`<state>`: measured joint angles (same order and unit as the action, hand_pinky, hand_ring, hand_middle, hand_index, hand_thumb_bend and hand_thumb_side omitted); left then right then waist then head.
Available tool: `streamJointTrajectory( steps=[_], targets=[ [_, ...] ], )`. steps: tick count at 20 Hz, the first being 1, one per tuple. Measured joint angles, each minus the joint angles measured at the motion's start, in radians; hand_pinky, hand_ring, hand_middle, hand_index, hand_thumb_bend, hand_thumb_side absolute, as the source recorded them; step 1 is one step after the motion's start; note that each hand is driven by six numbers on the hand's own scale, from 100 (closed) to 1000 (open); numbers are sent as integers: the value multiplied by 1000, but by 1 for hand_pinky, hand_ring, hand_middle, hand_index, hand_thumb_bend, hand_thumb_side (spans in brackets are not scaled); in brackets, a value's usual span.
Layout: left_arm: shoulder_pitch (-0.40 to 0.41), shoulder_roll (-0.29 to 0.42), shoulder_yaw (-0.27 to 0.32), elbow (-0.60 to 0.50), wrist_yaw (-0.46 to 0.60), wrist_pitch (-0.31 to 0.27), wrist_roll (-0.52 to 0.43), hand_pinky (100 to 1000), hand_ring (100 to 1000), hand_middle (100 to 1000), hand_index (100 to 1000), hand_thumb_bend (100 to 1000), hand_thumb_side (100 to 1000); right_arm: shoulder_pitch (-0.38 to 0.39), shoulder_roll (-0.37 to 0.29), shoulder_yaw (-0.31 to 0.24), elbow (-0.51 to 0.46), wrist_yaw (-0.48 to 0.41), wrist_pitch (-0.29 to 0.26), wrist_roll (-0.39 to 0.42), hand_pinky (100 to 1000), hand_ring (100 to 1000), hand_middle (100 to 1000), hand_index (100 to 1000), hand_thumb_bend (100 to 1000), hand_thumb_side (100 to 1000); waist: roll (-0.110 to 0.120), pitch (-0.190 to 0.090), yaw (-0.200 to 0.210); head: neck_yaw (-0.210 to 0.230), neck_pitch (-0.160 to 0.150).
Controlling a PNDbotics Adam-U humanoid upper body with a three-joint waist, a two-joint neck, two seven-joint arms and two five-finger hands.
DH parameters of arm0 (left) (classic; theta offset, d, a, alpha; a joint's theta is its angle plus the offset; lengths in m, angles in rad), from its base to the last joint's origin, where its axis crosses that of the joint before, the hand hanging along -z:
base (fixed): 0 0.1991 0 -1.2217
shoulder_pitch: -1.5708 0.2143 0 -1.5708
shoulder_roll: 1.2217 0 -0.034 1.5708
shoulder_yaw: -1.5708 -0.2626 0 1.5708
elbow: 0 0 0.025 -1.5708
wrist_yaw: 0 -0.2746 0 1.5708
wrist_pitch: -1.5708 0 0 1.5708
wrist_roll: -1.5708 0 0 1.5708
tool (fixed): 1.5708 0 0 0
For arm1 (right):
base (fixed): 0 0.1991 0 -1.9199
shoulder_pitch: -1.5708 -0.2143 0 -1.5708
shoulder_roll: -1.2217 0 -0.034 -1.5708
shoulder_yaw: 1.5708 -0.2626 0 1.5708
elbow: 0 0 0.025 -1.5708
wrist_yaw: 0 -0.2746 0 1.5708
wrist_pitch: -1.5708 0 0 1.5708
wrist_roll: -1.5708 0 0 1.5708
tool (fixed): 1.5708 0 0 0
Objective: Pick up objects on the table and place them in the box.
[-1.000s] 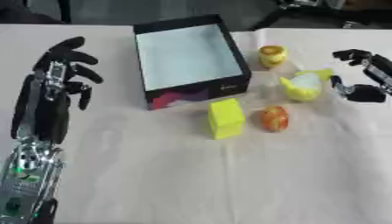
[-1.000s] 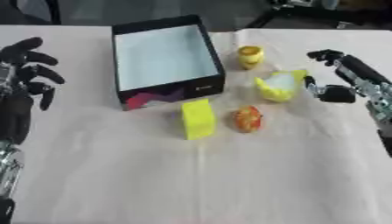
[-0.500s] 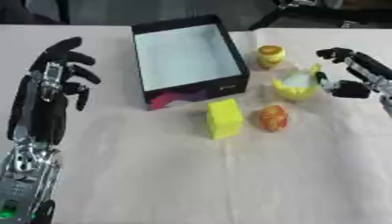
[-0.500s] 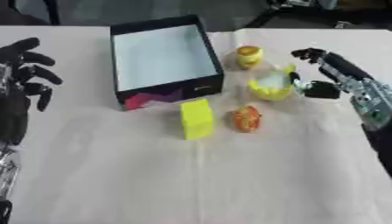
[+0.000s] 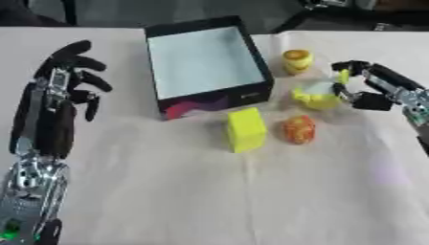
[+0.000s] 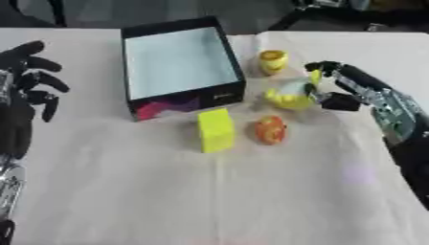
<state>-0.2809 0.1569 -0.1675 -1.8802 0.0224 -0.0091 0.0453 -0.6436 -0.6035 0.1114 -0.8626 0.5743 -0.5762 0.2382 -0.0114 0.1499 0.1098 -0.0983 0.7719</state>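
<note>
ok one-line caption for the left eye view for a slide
Right hand closing around a yellow cup-like object beside the empty black box; left hand idle at left.

One box point(image 5: 205, 67), black-walled with a pale inside, stands at about 11 o'clock on the tabletop point(image 5: 251, 191). Four small objects lie outside it: one yellow block point(image 5: 246, 129) near the centre, one orange-red rounded object point(image 5: 298, 129) just at its 3 o'clock, one yellow cup-like object point(image 5: 316, 94) and one small yellow jar-like object point(image 5: 297, 61) toward 1 o'clock. Two robot hands show: the left hand point(image 5: 63, 81) and the right hand point(image 5: 368, 91).
</note>
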Motion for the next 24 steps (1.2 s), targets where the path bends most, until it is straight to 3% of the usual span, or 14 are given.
streamJointTrajectory(
  steps=[2, 6, 8, 16, 18, 19, 20, 21, 24],
  targets=[
    [0, 0, 0, 0, 0, 0, 0, 100, 470, 560, 817, 100, 827, 2, 2, 6, -7, -9, -6, 42, 870, 899, 875, 958, 100, 973, 0, 0, 0, 0, 0],
    [0, 0, 0, 0, 0, 0, -1, 100, 470, 560, 817, 100, 827, 2, 2, 12, -23, -26, -8, 119, 855, 873, 853, 951, 100, 948, 0, 0, 0, 0, 0],
    [0, 0, 0, 0, 0, 0, -1, 100, 471, 560, 817, 100, 827, 2, 2, 12, -30, -34, -8, 144, 855, 875, 855, 950, 100, 993, 0, 0, 0, 0, 0],
    [0, 0, 0, 0, 1, -3, -4, 100, 472, 561, 818, 100, 827, 2, 1, 23, -57, -34, -29, 265, 868, 887, 874, 956, 100, 1000, 0, 0, 0, 0, 0],
    [0, 0, 0, 0, 3, -3, -4, 100, 472, 561, 818, 100, 827, 1, 0, 25, -73, -17, -38, 305, 867, 878, 869, 953, 100, 829, 0, 0, 0, 0, 0],
    [0, 0, 0, 0, 3, -4, -5, 100, 472, 561, 818, 100, 827, 1, -1, 25, -81, -7, -39, 319, 861, 866, 855, 945, 100, 583, 0, 0, 0, 0, 0],
    [0, 0, 0, 0, 3, -4, -5, 100, 472, 561, 818, 100, 827, 1, -1, 25, -89, 3, -37, 327, 857, 858, 846, 940, 100, 477, 0, 0, 0, 0, 0],
    [0, 0, 0, 0, 3, -4, -5, 100, 472, 562, 819, 100, 827, 1, 0, 24, -94, 12, -33, 331, 840, 823, 810, 915, 100, 256, 0, 0, 0, 0, 0],
    [0, 0, 0, 0, 3, -4, -5, 100, 472, 562, 819, 100, 827, 2, 0, 23, -103, 32, -32, 332, 805, 752, 723, 862, 100, 251, 0, 0, 0, 0, 0]
  ],
)
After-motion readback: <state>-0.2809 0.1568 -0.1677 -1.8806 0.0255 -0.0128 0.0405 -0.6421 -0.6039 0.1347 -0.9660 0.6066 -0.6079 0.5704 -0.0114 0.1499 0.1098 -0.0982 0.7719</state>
